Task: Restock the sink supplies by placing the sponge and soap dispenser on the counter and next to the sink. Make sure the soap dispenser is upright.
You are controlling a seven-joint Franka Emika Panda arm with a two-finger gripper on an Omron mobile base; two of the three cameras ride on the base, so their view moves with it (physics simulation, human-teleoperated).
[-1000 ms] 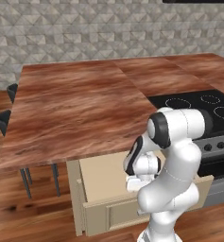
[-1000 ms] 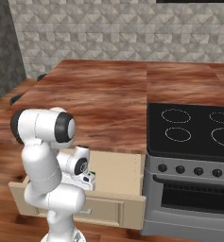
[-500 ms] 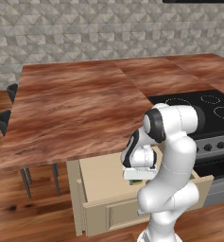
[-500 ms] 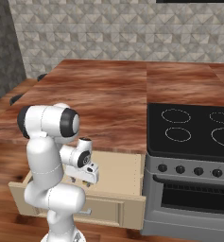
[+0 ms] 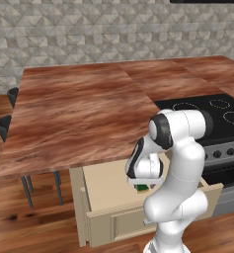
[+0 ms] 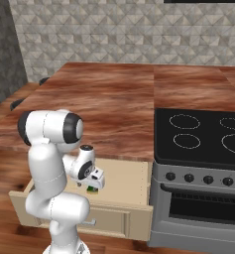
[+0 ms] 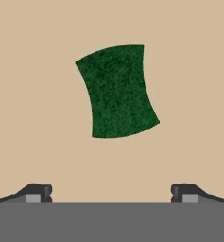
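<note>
In the left base view the arm is folded over the open drawer in about the same pose as a moment ago; the pincer now points down into the drawer at about 6 o'clock from the elbow, and a sliver of the green sponge shows right under it. The stove sits at 3 o'clock from the arm and plays no part yet. In the right base view the same pose shows: the hand has barely moved above the drawer floor, the pincer hanging just above the sponge, with the tabletop at 12 o'clock and the stove at 3 o'clock. In the hand view the sponge lies flat on the beige drawer floor, toward 12 o'clock from the pincer, whose two tips stand wide apart, released and gripping nothing. I judge this as the approach to the first pickup: the sponge is not yet grasped or on the tabletop, and the hand likely needs to descend further, centred on it, before closing. The soap bottle and sink are outside these pictures.
</note>
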